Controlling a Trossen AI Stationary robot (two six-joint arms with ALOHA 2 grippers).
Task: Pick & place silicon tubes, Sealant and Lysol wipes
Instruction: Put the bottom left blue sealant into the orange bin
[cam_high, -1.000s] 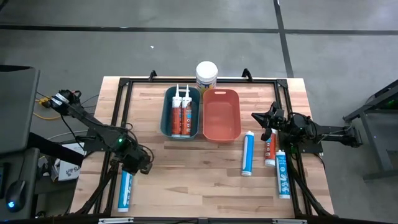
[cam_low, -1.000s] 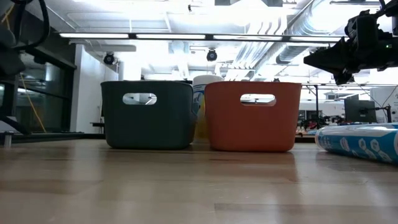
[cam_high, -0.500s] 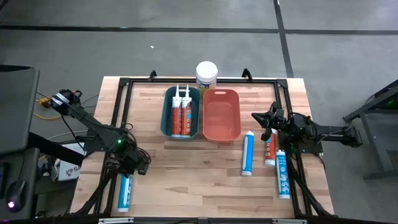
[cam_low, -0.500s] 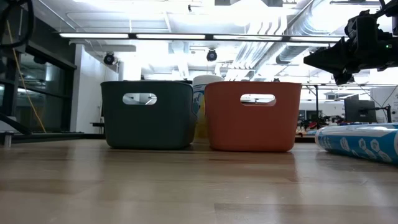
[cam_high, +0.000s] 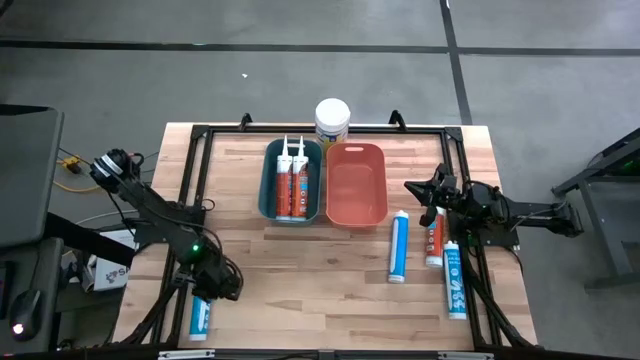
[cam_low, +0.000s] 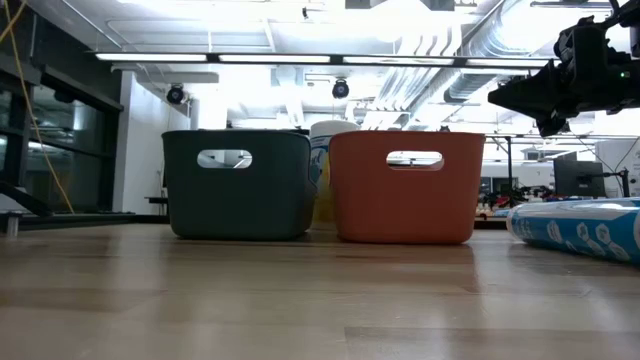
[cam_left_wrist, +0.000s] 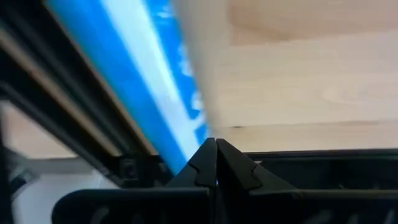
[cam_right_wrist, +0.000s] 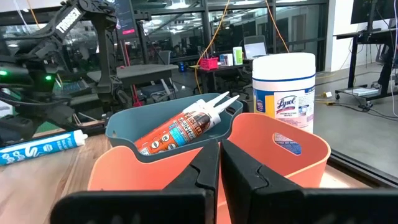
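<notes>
high view: two tubes already lie in the teal bin (cam_high: 291, 181), the lysol wipes (cam_high: 332, 120) stand just beyond the bins, and the left gripper (cam_high: 222, 285) hangs over a blue tube (cam_high: 200, 315) at the near left.
left wrist view: its fingers meet, gripping nothing.
right wrist view: the right gripper (cam_right_wrist: 219, 163) waits closed and empty near the orange bin (cam_right_wrist: 292, 149).

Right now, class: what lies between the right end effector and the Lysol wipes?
The orange bin lies between the right end effector and the Lysol wipes, seen in the high view.
</notes>
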